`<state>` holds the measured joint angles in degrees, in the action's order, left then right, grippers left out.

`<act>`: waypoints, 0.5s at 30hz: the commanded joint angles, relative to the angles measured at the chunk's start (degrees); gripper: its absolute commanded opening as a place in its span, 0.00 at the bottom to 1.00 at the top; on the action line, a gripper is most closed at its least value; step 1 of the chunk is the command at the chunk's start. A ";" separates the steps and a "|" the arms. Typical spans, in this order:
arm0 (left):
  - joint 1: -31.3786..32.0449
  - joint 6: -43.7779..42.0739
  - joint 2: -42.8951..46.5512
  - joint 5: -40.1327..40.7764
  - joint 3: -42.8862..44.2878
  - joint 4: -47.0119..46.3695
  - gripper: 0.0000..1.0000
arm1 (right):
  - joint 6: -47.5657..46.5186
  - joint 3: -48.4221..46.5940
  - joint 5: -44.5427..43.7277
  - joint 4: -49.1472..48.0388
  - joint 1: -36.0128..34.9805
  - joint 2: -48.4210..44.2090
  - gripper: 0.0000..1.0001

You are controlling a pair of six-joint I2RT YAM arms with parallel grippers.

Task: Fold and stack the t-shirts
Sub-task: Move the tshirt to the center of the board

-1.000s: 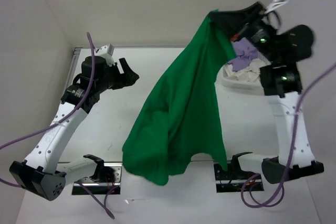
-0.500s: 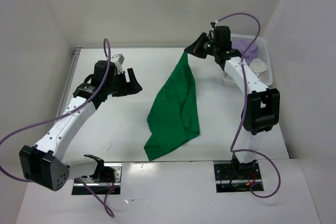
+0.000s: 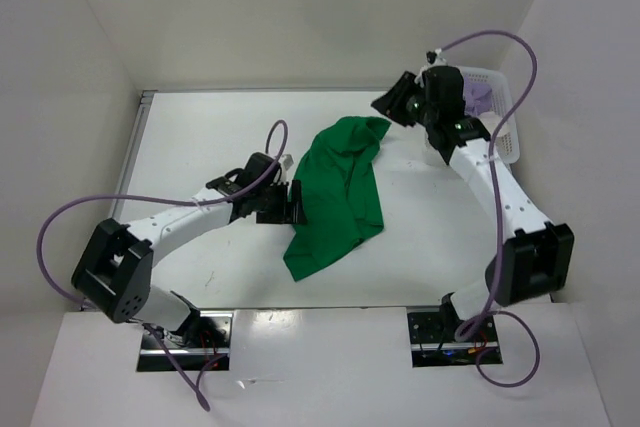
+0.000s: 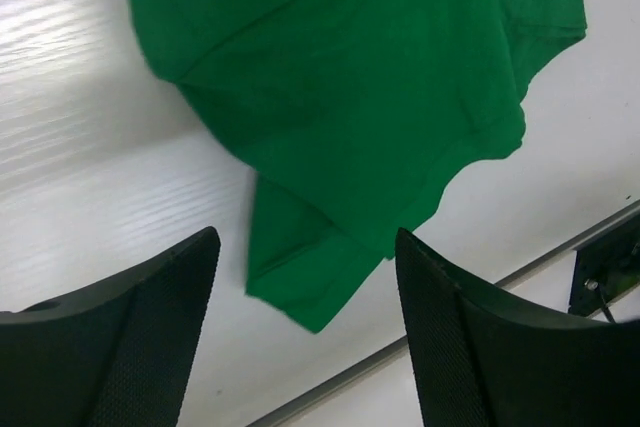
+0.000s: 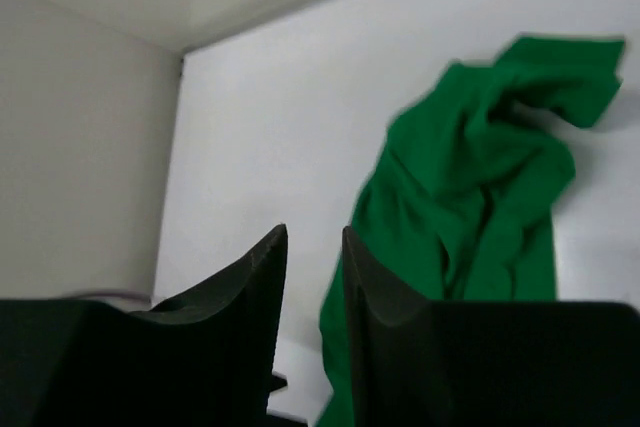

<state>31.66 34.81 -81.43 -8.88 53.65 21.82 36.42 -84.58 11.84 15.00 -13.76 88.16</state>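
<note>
Green shirt (image 3: 340, 187) lies crumpled near mid-table (image 3: 200, 137), not spread: far end bunched toward the R gripper (image 3: 388, 107), near end trailing in a loose flap toward the front edge. Lavender shirt (image 3: 478, 97) sits in the basket (image 3: 510, 142) at far right; cream one can't be made out. L gripper (image 3: 293, 204) is low, just beside the shirt's left edge, fingers wide apart w/ nothing btwn them; wrist view looks down on the folded-over flap. R gripper hangs off the far bunched end, fingers w/ only a narrow gap, holding nothing. Step in hand, as I judge it: flatten the green shirt before any fold. To do it well, L should pinch one layer at a hem corner, not the doubled flap, and R take the far corner; pull apart gently so the cloth lies flat w/o dragging off the front edge.
</note>
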 commanded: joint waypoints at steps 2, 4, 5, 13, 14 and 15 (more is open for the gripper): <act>0.77 4.56 -2.85 2.46 -1.26 -9.25 0.76 | 0.83 10.99 -3.05 0.82 -0.57 -12.03 0.30; 0.77 5.18 -3.39 4.40 -2.06 -10.92 0.73 | 1.36 16.88 -3.05 1.61 -1.09 -15.55 0.20; 0.77 5.71 -4.08 5.10 -2.06 -11.62 0.71 | 2.15 20.38 -3.05 2.39 -1.70 -18.69 0.20; 0.77 8.08 -12.70 7.48 -1.53 -15.58 0.62 | 4.18 30.70 -3.13 5.39 -4.26 -27.07 0.18; 0.77 8.69 -13.22 7.48 -1.53 -15.58 0.62 | 4.70 31.22 -3.13 6.17 -4.26 -27.08 0.18; 0.77 8.70 -13.23 8.17 -1.01 -15.58 0.60 | 4.71 31.23 -3.13 6.70 -4.26 -27.77 0.18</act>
<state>32.56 41.47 -94.32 -2.22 51.64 9.37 40.03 -53.91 9.87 20.40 -17.52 62.41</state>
